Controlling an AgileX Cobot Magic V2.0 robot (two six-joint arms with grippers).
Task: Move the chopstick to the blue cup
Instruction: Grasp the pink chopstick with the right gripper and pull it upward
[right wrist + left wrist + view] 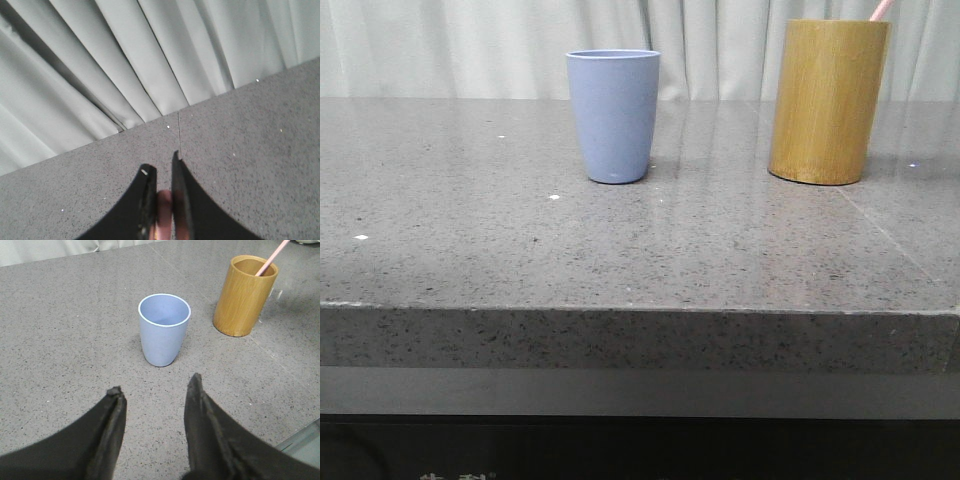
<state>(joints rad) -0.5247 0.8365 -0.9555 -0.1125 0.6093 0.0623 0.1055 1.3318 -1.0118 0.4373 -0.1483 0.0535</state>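
The blue cup stands upright and empty on the grey stone table; it also shows in the left wrist view. A pale pink chopstick sticks out of the tan bamboo holder, leaning right; the left wrist view shows the chopstick in the holder. My right gripper is shut on the pink chopstick, with the stick's end between the fingers. It is out of the front view. My left gripper is open and empty, short of the blue cup.
The stone table's front edge runs across the front view. A pale curtain hangs behind the table. A seam crosses the tabletop near the right gripper. The holder stands to the right of the cup.
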